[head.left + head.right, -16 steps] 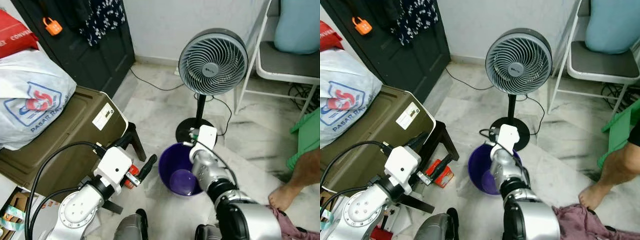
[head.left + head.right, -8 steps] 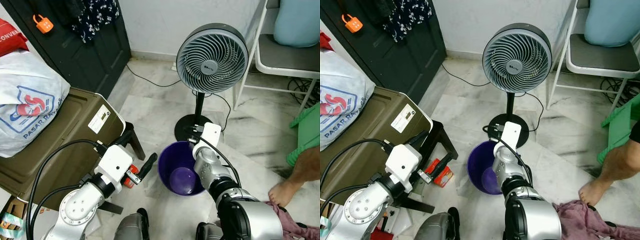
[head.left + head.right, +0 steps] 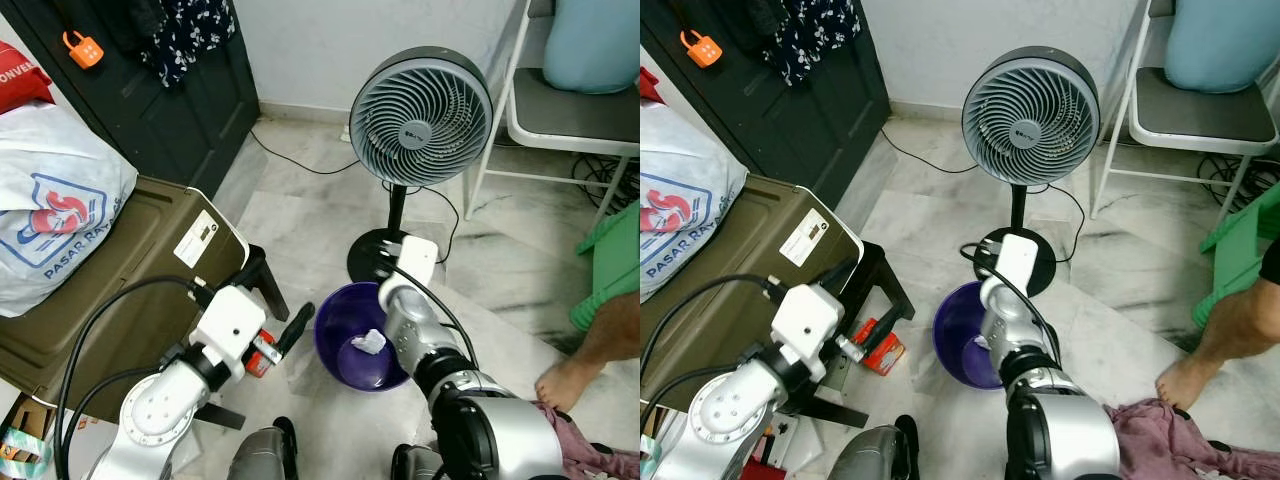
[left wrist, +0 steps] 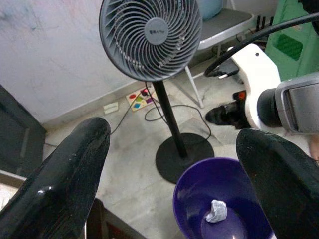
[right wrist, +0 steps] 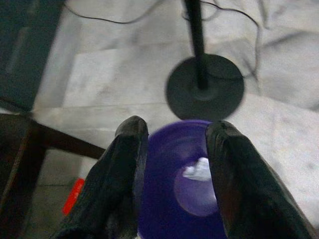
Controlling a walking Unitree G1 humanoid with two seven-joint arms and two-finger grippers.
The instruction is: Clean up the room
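Crumpled white scrap (image 3: pixel 368 342): lies on the bottom of the purple bucket (image 3: pixel 335 318), loose, touched by nothing.
Purple bucket: stands upright on the marble floor (image 3: pixel 300 215), just in front of the round base of the grey standing fan (image 3: pixel 421 104); the white scrap is the one thing seen inside it.
Right gripper (image 5: pixel 174 164): poised above the bucket's mouth, its two black fingers (image 5: pixel 128 169) parted by a moderate gap with nothing between them; the scrap shows through that gap, well below.
Right arm (image 3: pixel 430 345): bent forward and down over the bucket's fan side, its white wrist block close to the fan's base.
Left gripper (image 4: pixel 174 169): spread wide, gripping nothing, pointed toward the bucket and the fan.
Left arm (image 3: pixel 180 385): held out beside the bucket on the side away from the person, black cables looping over it.
Olive storage box (image 3: pixel 130 270): beyond the left arm from the bucket, with a white printed plastic bag (image 3: pixel 55 215) resting on its lid.
Red packet (image 3: pixel 878 347): on the floor near the bucket, by the box.
Person's bare foot (image 3: pixel 565 385): on the floor past the right arm from the bucket, next to a pinkish cloth (image 3: pixel 1170 440).
White chair (image 3: pixel 570 120): to the right of the fan.
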